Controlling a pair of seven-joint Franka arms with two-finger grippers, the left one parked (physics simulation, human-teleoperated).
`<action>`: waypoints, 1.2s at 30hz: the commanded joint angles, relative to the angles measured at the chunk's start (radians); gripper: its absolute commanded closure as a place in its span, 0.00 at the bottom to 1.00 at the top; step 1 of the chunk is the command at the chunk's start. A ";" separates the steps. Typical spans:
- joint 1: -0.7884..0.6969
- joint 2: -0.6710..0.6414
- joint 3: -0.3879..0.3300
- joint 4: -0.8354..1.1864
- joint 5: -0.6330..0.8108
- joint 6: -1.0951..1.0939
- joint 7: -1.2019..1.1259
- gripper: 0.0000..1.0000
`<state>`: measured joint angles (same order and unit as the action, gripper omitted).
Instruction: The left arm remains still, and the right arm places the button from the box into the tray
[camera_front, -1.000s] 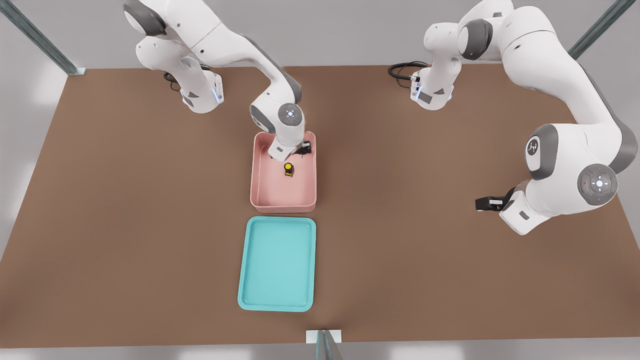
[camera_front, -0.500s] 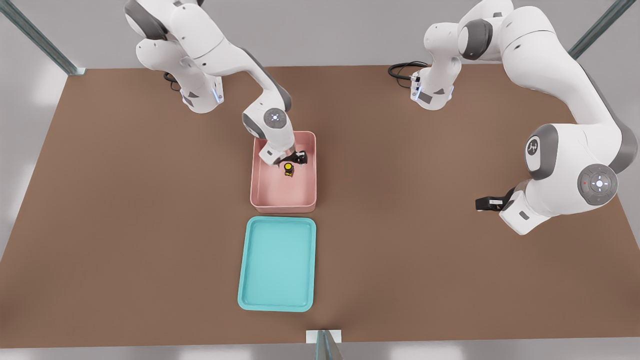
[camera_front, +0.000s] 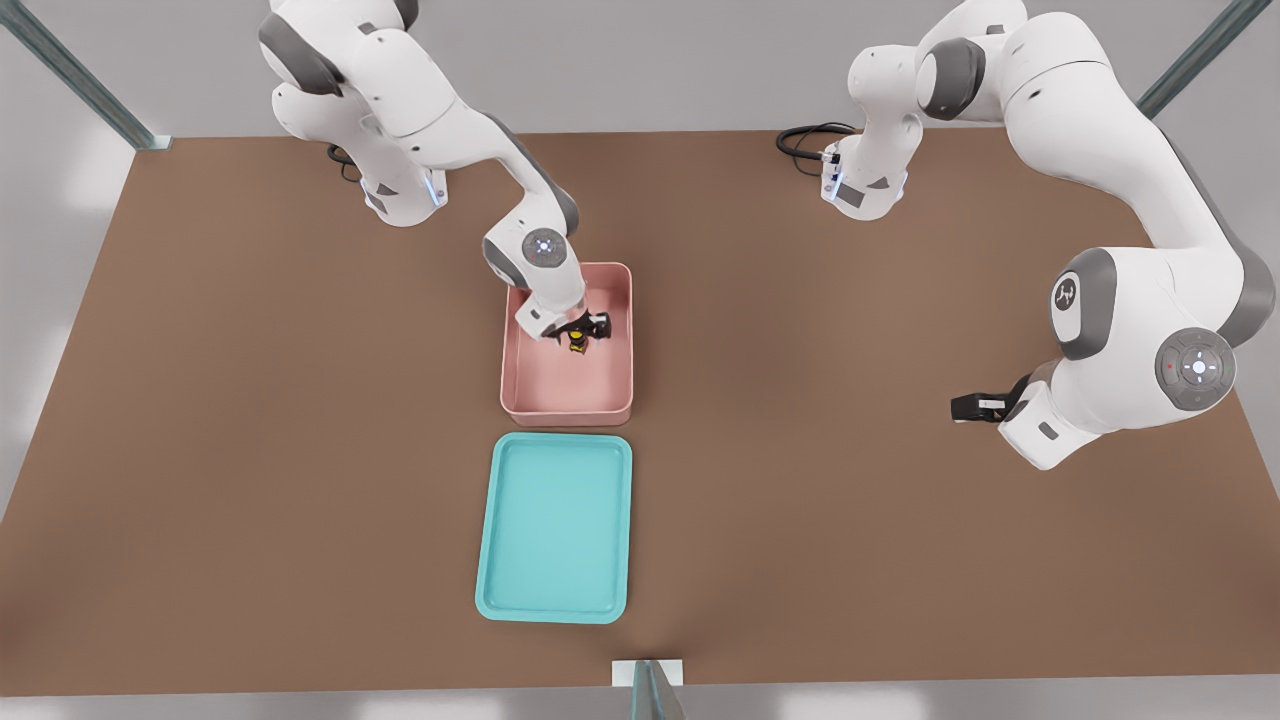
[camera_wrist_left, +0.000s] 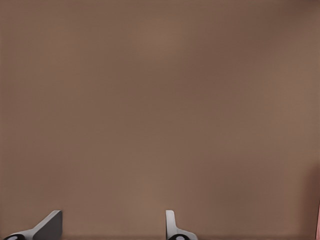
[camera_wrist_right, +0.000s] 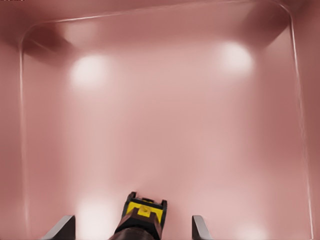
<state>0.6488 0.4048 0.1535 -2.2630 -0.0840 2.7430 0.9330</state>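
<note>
The pink box (camera_front: 565, 408) sits mid-table, and the teal tray (camera_front: 555, 525) lies just in front of it. The button (camera_front: 578, 343), a yellow cap on a dark body, stands on the box floor. The right arm reaches in from the front view's left, and its gripper (camera_front: 577, 334) is lowered inside the box right over the button. In the right wrist view the button (camera_wrist_right: 144, 212) stands between the two fingertips (camera_wrist_right: 62, 229), which are spread wide and clear of it. The gripper (camera_wrist_right: 132, 229) is open. The tray holds nothing.
The parked left arm (camera_front: 1100, 330) hangs over the table at the front view's right, its black gripper (camera_front: 975, 405) high above the brown table (camera_front: 250, 400). Both arm bases and a black cable (camera_front: 800, 140) stand at the far edge.
The right arm's wrist has come down into the box and shifted slightly toward the front view's left, bringing the gripper from above the button down around it. The button has not moved.
</note>
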 joint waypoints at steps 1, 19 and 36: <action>0.000 0.000 0.000 0.000 0.001 0.023 0.007 0.24; -0.017 -0.004 -0.190 0.525 0.207 -0.526 -0.453 0.60; -0.261 0.574 -0.134 1.212 0.213 -0.457 -0.856 0.19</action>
<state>0.3873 0.9758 0.0227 -1.0567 0.1342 2.2691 0.3943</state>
